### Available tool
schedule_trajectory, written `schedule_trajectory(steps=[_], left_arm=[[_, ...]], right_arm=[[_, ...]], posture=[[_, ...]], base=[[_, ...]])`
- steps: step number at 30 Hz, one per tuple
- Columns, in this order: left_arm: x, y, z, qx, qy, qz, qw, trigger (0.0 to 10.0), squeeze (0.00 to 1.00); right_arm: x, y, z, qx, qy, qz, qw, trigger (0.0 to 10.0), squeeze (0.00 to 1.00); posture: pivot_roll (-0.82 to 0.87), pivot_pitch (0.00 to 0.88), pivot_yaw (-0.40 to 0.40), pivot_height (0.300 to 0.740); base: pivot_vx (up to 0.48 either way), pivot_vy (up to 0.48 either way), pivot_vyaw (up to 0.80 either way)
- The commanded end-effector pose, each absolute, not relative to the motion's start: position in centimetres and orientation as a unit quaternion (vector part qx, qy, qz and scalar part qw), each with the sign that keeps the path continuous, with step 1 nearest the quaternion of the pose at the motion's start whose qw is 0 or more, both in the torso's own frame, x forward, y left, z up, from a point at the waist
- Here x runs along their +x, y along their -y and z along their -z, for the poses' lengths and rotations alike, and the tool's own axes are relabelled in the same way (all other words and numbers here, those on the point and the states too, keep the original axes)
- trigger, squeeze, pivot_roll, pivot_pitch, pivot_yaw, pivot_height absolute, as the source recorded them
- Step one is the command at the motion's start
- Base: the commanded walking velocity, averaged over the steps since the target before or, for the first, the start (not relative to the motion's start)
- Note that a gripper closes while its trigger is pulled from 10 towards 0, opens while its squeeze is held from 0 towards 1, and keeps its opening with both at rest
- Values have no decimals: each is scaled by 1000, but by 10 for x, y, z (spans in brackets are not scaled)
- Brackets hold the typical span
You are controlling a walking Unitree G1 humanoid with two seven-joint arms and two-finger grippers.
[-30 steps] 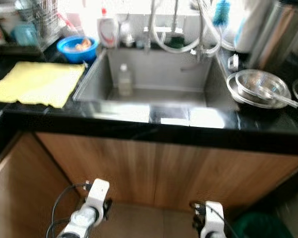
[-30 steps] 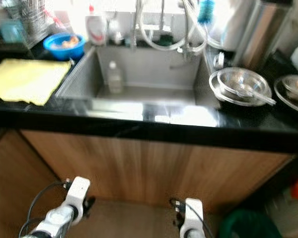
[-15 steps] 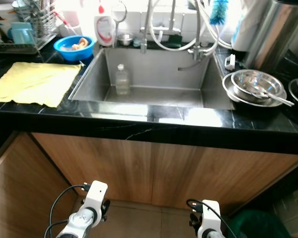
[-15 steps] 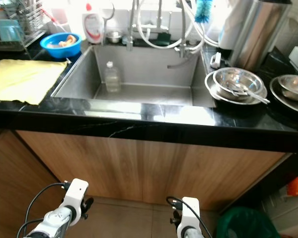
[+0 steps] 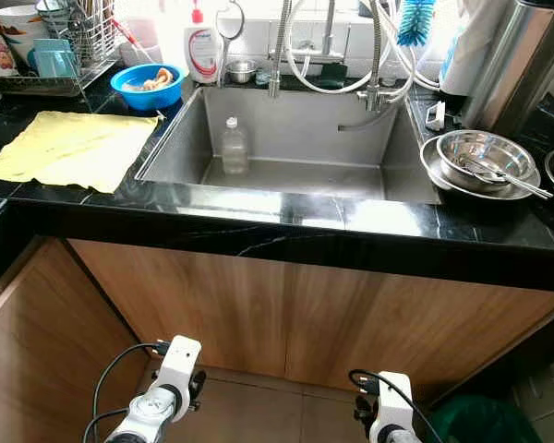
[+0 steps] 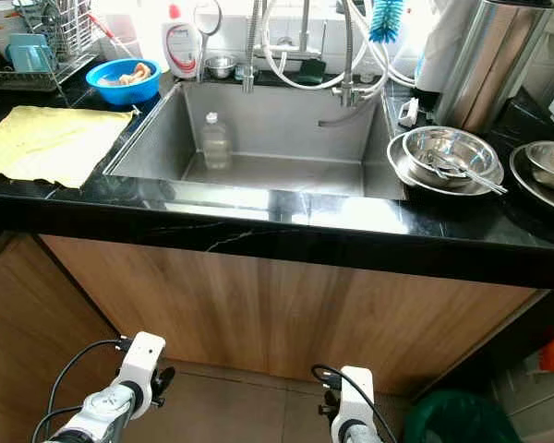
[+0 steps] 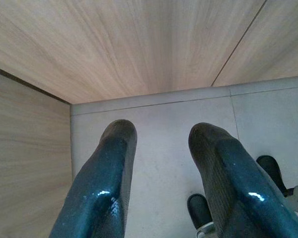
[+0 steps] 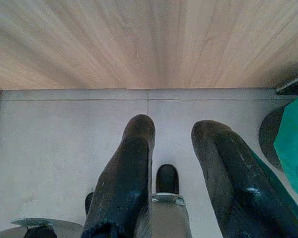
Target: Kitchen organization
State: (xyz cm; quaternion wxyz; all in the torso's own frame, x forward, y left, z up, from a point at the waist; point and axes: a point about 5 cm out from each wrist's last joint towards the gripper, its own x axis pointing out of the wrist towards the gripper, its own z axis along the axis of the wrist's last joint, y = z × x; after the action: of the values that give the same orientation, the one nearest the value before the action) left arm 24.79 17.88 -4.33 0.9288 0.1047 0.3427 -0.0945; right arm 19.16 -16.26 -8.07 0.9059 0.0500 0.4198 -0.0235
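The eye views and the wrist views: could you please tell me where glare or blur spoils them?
Left eye view: daylight blows out the wall behind the chrome tap, and glare streaks the glossy black stone counter; otherwise sharp. Right eye view: the same glare on the counter edge. Left wrist view: evenly lit, left gripper fingers slightly soft, small highlights. Right wrist view: right gripper fingers soft, floor clear.

No wording can be read anywhere. The white plastic dish-soap bottle with a red cap (image 5: 202, 51), standing at the back left corner of the steel sink, carries a red and white label, but its print is too small to make out. The clear plastic bottle (image 5: 234, 148) inside the basin shows no legible label.
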Motion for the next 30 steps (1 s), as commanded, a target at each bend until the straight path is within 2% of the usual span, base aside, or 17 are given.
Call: schedule_trajectory(steps=[1,11,23,30], left_arm=[[245,-180,46,104,-353,92,925,10000,0],[245,-178,46,98,-351,91,927,10000,0],[245,-176,46,91,-349,93,928,10000,0],[244,-176,46,92,-350,94,927,10000,0]], right_arm=[[194,163,80,50,-416,25,908,10000,0],[193,164,80,47,-419,23,907,10000,0],[193,164,80,46,-422,16,905,10000,0],[193,164,80,46,-419,15,907,10000,0]], posture=[[57,0,13,727],[56,0,6,727],[56,0,3,666],[58,0,1,662]], base=[[315,0,0],[339,0,0],[0,0,-462],[0,0,-66]])
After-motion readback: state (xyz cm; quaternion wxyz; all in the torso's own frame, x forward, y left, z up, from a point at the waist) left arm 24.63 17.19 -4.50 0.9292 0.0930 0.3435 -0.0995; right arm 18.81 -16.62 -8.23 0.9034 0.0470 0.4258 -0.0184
